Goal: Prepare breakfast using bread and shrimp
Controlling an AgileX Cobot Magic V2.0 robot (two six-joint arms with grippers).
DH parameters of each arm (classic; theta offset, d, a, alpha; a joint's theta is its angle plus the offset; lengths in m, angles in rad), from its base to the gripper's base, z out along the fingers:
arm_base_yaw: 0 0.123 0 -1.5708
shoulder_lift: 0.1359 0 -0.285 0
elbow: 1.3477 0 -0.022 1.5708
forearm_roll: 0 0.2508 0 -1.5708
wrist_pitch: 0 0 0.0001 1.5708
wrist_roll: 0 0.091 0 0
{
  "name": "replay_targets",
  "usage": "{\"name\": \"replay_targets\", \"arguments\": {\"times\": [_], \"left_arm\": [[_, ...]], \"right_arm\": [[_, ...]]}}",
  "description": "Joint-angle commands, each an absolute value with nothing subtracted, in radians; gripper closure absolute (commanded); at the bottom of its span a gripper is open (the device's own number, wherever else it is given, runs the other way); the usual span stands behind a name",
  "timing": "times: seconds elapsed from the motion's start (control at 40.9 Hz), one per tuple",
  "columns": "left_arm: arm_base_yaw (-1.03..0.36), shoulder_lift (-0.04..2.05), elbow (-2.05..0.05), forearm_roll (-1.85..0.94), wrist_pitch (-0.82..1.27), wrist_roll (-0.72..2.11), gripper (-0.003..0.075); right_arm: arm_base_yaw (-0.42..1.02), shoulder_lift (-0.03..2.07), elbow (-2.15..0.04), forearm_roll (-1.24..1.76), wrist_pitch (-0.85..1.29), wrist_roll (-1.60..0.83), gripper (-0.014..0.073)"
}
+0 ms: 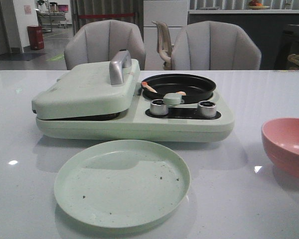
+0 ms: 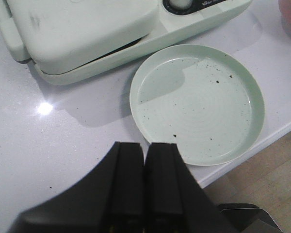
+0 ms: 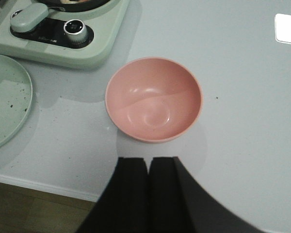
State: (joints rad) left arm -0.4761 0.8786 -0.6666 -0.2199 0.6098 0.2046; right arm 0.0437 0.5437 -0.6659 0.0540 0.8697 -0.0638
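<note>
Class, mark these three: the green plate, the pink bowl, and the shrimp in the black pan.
green plate (image 1: 122,184), front view, bare centre.
pink bowl (image 3: 153,99), right wrist view, inner wall.
shrimp (image 1: 149,87), front view, the piece at the pan's left edge.

Dining area: table (image 1: 269,94), padded chairs (image 1: 215,47).

- On the worktop (image 1: 20,199) we see the breakfast maker (image 1: 134,119) at the middle, its closed lid (image 1: 84,89) on the left half.
- The pan (image 1: 178,87) sits on its right half, behind two knobs (image 1: 159,107).
- In the pan lie what we take to be shrimp (image 1: 149,87), too small to tell surely.
- The plate (image 1: 122,183) lies just before the maker.
- The bowl (image 1: 288,145) stands to the right, well apart.
- Two chairs (image 1: 107,45) stand behind the worktop.
</note>
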Motion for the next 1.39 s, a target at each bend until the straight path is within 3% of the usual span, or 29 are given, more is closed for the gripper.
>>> {"name": "replay_targets", "arguments": {"times": [0.0,0.636,0.881,1.15,1.37], "left_arm": [[-0.486,0.869,-0.695,-0.232,0.538,0.198,0.062],[-0.486,0.85,-0.69,-0.207,0.517,0.198,0.062],[-0.339,0.631,-0.554,-0.166,0.364,0.203,0.062],[-0.112,0.236,-0.244,-0.221,0.131,0.203,0.062],[-0.017,0.004,-0.083,-0.26,0.108,0.203,0.062]], "right_arm": [[0.042,0.545,-0.692,0.047,0.808,-0.063,0.0558],[0.042,0.545,-0.692,0.047,0.816,-0.063,0.0558],[0.042,0.545,-0.692,0.049,0.816,-0.063,0.0558],[0.042,0.545,-0.692,0.049,0.816,-0.063,0.0558],[0.042,0.545,-0.692,0.049,0.816,-0.063,0.0558]]}}
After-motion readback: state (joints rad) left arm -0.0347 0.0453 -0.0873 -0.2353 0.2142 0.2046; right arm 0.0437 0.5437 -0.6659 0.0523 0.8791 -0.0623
